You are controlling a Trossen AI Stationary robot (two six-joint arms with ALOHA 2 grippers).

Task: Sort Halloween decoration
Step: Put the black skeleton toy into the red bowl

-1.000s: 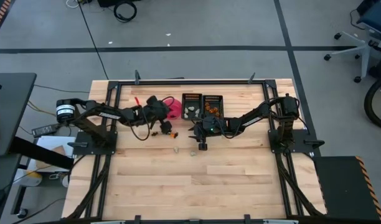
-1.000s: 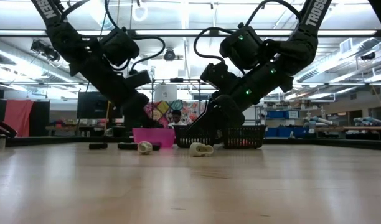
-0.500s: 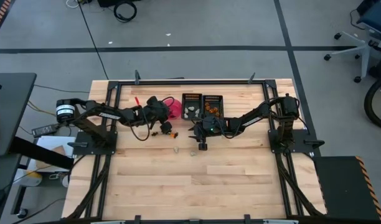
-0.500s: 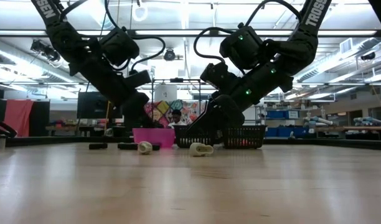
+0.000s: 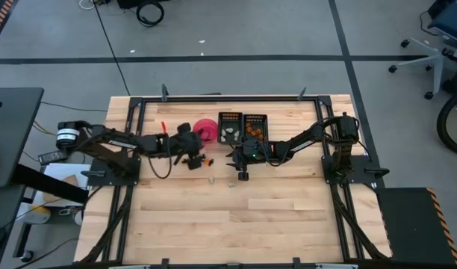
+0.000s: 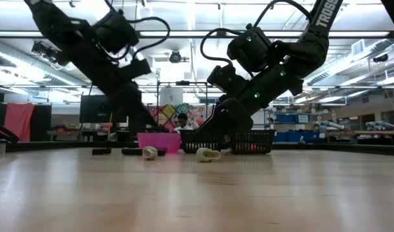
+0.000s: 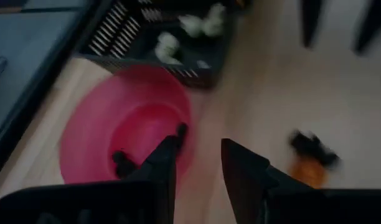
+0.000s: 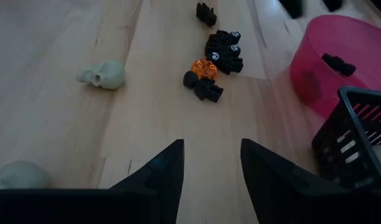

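High view: at frame centre the left hand (image 5: 193,158) hangs beside the pink bowl (image 5: 207,128), the right hand (image 5: 242,173) below the black trays (image 5: 243,125). Wrist views: both hands' fingers apart, empty; dark and orange trinkets (image 8: 215,53) and pale skulls (image 8: 104,74) on the worktop (image 8: 66,37).

You see grey floor (image 5: 251,37) with dark tape lines, office chair (image 5: 430,37), ceiling strip lights (image 6: 197,33).
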